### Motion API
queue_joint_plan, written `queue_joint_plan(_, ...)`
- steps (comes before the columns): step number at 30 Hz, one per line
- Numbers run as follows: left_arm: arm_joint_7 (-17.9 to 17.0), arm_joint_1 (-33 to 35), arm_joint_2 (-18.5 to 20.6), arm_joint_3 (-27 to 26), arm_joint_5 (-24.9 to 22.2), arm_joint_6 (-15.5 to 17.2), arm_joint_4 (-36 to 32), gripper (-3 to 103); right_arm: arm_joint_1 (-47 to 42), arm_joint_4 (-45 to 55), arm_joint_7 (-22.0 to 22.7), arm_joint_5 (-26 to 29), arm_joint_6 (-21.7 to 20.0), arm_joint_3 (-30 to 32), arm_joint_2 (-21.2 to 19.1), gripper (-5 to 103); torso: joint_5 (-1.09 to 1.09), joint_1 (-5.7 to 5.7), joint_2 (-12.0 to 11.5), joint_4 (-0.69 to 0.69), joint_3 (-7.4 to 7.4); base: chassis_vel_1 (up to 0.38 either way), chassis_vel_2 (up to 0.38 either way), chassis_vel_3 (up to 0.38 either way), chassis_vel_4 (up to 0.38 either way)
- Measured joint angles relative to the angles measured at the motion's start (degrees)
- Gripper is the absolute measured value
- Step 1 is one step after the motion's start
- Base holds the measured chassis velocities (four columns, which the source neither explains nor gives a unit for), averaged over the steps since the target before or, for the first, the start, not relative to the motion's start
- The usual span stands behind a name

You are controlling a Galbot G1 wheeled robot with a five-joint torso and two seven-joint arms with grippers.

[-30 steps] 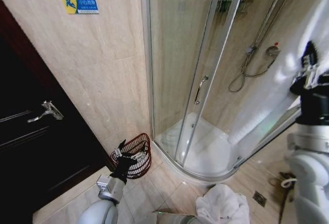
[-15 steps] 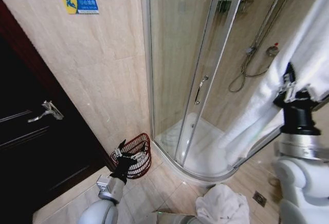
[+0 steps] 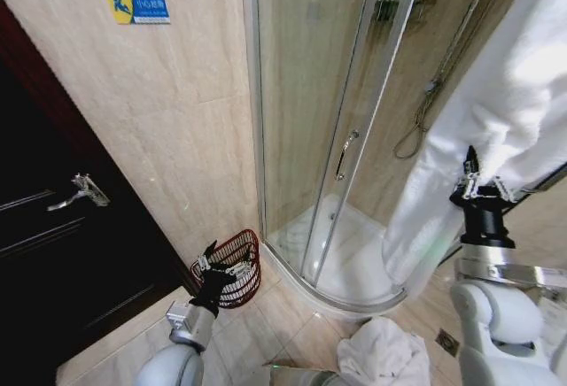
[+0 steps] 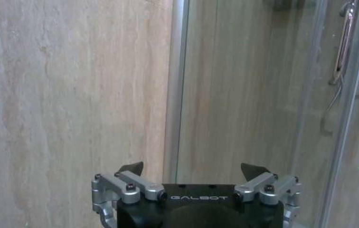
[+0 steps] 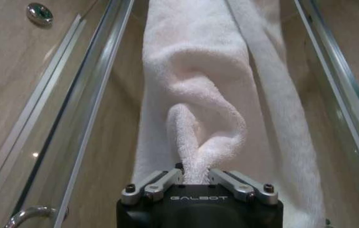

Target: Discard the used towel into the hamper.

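- Mind the white cloth (image 3: 383,352) heaped on the floor tiles just ahead of the base; steer the carried towel's hanging tail clear of it so the two do not tangle.
- Leave the left gripper (image 3: 215,262) where it hangs, in the air at the left, well above the hamper: fingers spread wide, nothing between them. Hold it out of the drop path, or draw it back a little before the towel arrives.
- Treat the hamper (image 3: 237,260) as the target: small reddish-brown wire basket on the floor, tilted, against the beige wall and next to the corner of the shower enclosure (image 3: 310,120). Aim for the open mouth, not the rim; judged light enough to tip if dragged on.
- Trust the right gripper (image 5: 195,174) only as far as its bite: raised high at the right, clamped tight on a narrow fold of the white towel (image 5: 195,95), most of the cloth still hung from above it.
- Carry slowly across and down to the left; expect the long loose length to swing and to brush the glass door and its handle (image 3: 345,154).
- Lower well into the basket before opening, letting the tail pile in first, so that nothing drapes over the side.
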Motion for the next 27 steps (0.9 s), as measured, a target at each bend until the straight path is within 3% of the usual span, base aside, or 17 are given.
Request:
queue_joint_plan(5,0.0,0.0,0.0,0.0,0.0,0.0,0.0,100,-0.2,-0.75,0.19,-0.57,0.67,-0.12,0.87,5,-0.02,0.0,0.0,0.0,0.0,0.0,0.0,0.0,0.0)
queue_joint_plan(12,0.0,0.0,0.0,0.0,0.0,0.0,0.0,100,-2.75,-2.83,-0.62,-3.02,5.7,0.05,4.8,5,0.0,0.0,0.0,-0.01,0.0,0.0,0.0,0.0,0.0)
queue_joint_plan(17,0.0,0.0,0.0,0.0,0.0,0.0,0.0,100,-3.25,-1.87,-1.07,-4.39,8.82,-0.07,5.44,5,0.0,0.0,0.0,0.0,0.0,0.0,0.0,0.0,0.0)
queue_joint_plan(20,0.0,0.0,0.0,0.0,0.0,0.0,0.0,100,-3.15,1.98,-0.31,-8.8,12.51,0.46,5.42,5,0.02,0.0,0.0,0.01,0.0,0.0,0.0,0.0,0.0)
queue_joint_plan(24,0.0,0.0,0.0,0.0,0.0,0.0,0.0,100,-2.59,7.34,1.13,-14.04,14.14,3.45,4.67,5,-0.05,0.0,0.0,0.0,-0.01,0.0,0.0,0.0,0.0)
queue_joint_plan(27,0.0,0.0,0.0,0.0,0.0,0.0,0.0,100,-3.3,9.7,2.14,-13.8,13.62,3.92,4.26,5,-0.03,-0.01,0.01,0.0,-0.01,0.0,0.0,0.0,0.0)
